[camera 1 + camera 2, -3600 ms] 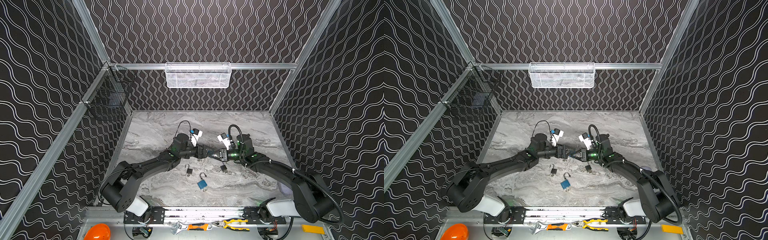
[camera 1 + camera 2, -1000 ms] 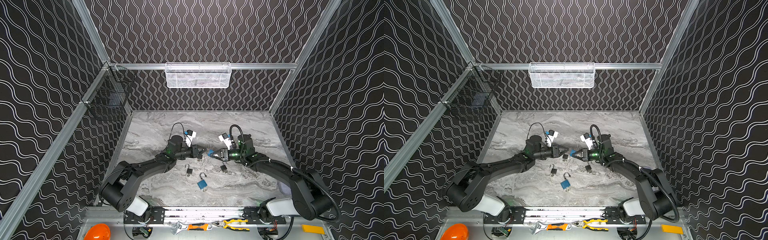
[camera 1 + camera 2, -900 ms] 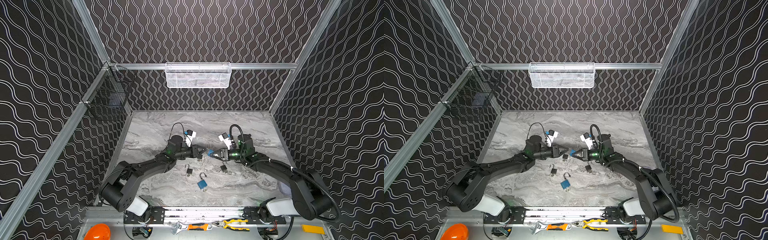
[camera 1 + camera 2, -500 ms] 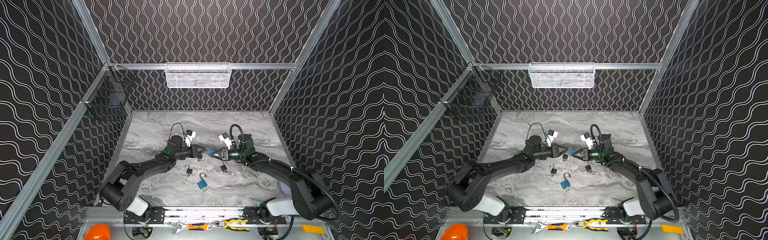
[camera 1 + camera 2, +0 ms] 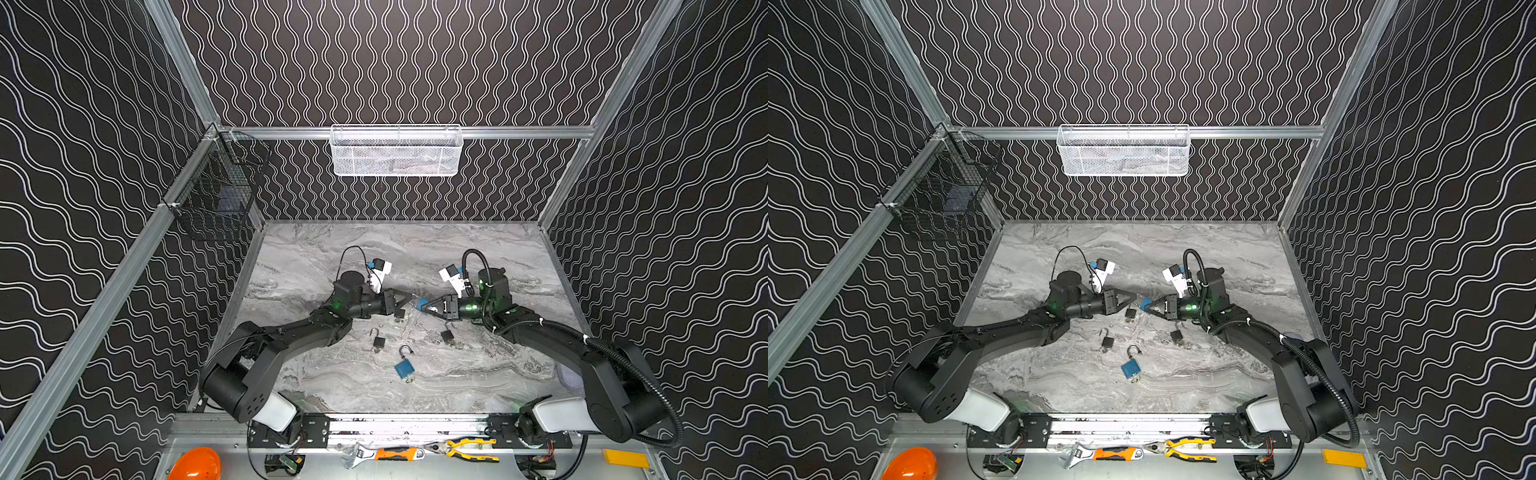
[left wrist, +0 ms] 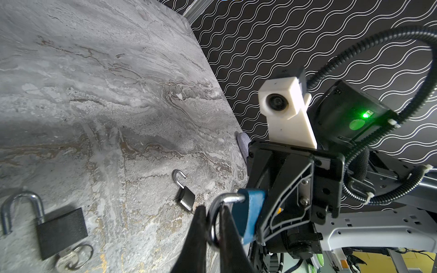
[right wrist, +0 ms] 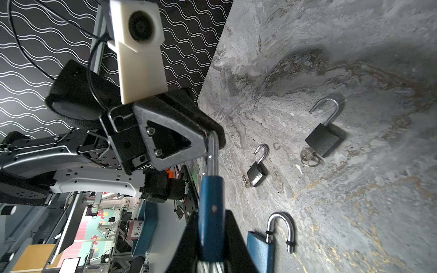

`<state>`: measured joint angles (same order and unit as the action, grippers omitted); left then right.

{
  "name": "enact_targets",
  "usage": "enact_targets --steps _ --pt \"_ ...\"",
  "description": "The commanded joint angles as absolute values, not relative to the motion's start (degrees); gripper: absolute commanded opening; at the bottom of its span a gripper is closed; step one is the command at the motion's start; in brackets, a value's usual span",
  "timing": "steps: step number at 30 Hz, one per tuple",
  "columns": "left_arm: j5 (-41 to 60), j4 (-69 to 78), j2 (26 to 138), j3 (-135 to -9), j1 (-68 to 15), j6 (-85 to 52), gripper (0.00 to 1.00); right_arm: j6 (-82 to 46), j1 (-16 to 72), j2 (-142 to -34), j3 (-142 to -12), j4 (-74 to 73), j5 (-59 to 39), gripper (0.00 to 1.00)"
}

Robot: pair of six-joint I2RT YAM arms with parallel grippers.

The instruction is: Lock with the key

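Blue padlock point(image 7: 211, 196) is clamped in the right end effector point(image 7: 211, 219); the left end effector point(image 6: 212, 212), pinching its shackle point(image 6: 227, 198), should push straight in.

- a robotics lab test cell: aluminium frame point(image 5: 519, 132) boxing in black wavy-patterned walls point(image 5: 395, 62).
- two robot arms point(image 5: 299, 332) mounted on a front rail point(image 5: 415, 428) beside a marble-look surface point(image 5: 478, 374).
- wrench point(image 5: 355, 451), pliers point(image 5: 469, 445) and an orange hard hat point(image 5: 195, 463) on the front ledge.

Both top views show me the whole table point(image 5: 374, 239) from high above; wrist views sit close, facing each other.
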<state>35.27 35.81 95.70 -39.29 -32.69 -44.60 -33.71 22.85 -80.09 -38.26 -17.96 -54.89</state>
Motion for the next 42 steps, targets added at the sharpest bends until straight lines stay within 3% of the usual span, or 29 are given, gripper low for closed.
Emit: enact_targets --steps 1,42 --pt "35.40 34.92 95.53 -39.51 -32.87 -42.98 0.08 -35.47 22.85 -79.63 -38.43 -25.77 -59.94 0.00" --pt "39.54 41.93 95.20 -38.54 -37.96 -48.17 0.00 -41.22 21.98 -86.68 -42.56 -31.72 -58.89 0.00"
